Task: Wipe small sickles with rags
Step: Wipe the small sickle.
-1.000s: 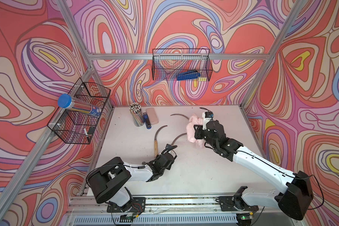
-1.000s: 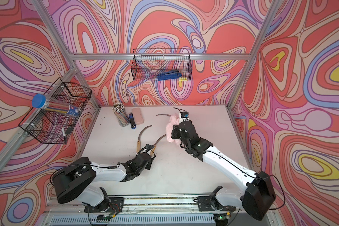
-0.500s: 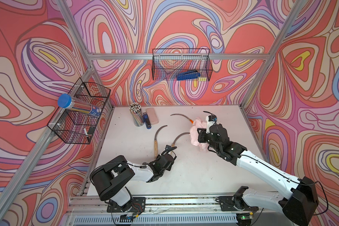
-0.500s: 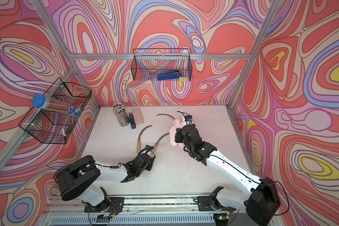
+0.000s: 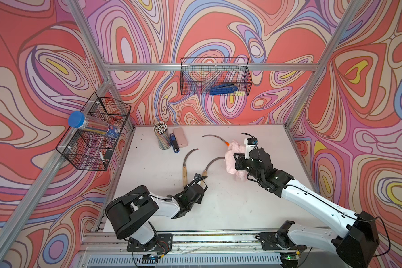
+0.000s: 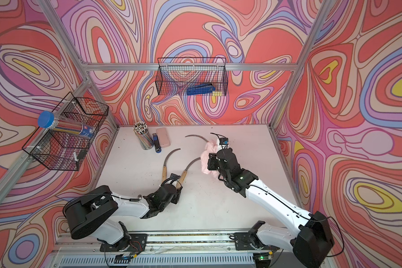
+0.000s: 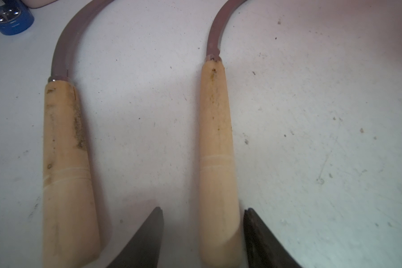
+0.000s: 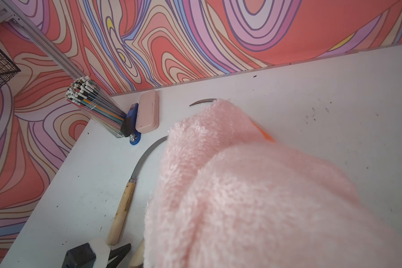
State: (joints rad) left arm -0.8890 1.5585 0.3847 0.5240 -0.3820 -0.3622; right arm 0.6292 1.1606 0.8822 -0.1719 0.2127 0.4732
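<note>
Two small sickles with pale wooden handles lie side by side mid-table: one (image 5: pixel 184 172) to the left, the other (image 5: pixel 212 161) with its blade tip reaching the rag. My left gripper (image 5: pixel 202 183) is open, its fingers (image 7: pixel 149 239) standing either side of the second sickle's handle (image 7: pixel 216 150), with a gap on one side. The orange-handled sickle (image 5: pixel 213 137) lies further back, its handle partly under the rag. The fluffy pink rag (image 5: pixel 231 162) hangs from my right gripper (image 5: pixel 236 162), which is shut on it; the rag (image 8: pixel 253 197) hides those jaws.
A cup of pencils (image 5: pixel 161 138), a blue stapler (image 5: pixel 174 145) and a smooth pink case (image 5: pixel 180 137) stand at the back left of the table. A wire basket (image 5: pixel 215 76) with a blue tool hangs on the back wall. Another wire basket (image 5: pixel 95 134) hangs on the left frame.
My left gripper has opened off the wooden handle it was shut on, and that sickle now lies on the table. The right gripper with the rag has drifted slightly right and nearer.
</note>
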